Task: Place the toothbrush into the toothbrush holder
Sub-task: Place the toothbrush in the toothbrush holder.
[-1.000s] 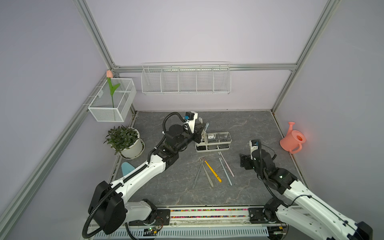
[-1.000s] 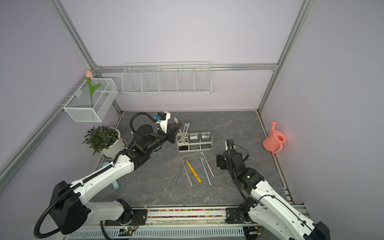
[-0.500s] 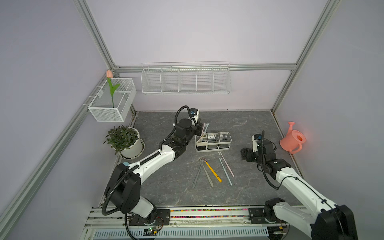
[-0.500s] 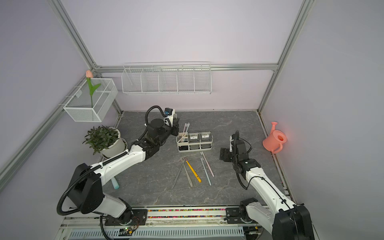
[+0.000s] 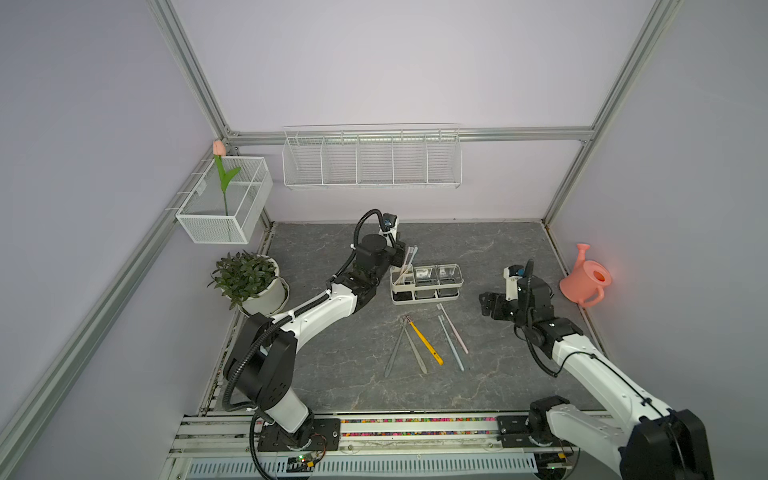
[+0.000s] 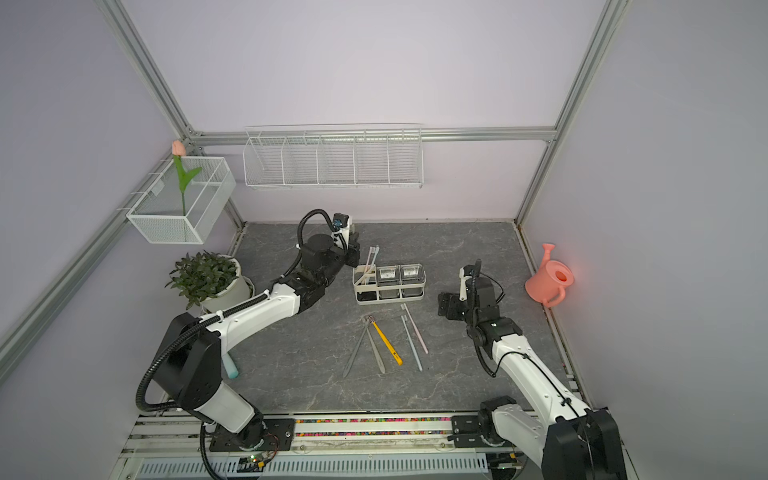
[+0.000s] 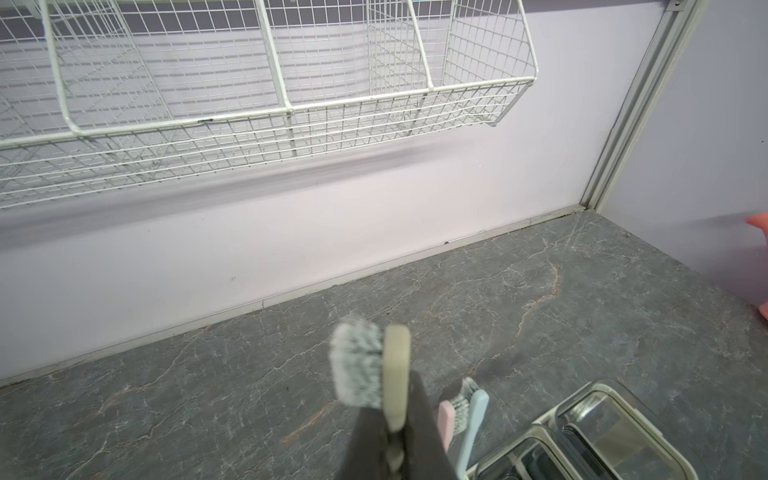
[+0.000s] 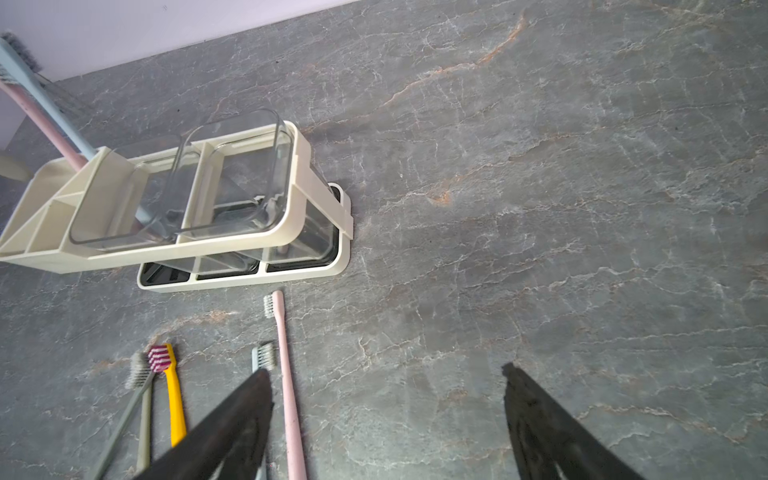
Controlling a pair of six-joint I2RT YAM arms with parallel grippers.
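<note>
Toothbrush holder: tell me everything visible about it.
The toothbrush holder is a cream plastic rack, upright on the grey table: a rounded top frame with three openings in a row over a base tray. Two clear cups fill two openings; a pink toothbrush and a blue toothbrush lean in the end one.

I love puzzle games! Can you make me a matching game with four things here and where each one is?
Things:
1. yellow toothbrush
2. watering can
3. tulip
4. beige toothbrush

Places:
A. standing in the white mesh box
B. pinched between the left fingers
C. lying flat on the table
D. standing beside the side wall

Pairs: 1-C, 2-D, 3-A, 4-B
</note>
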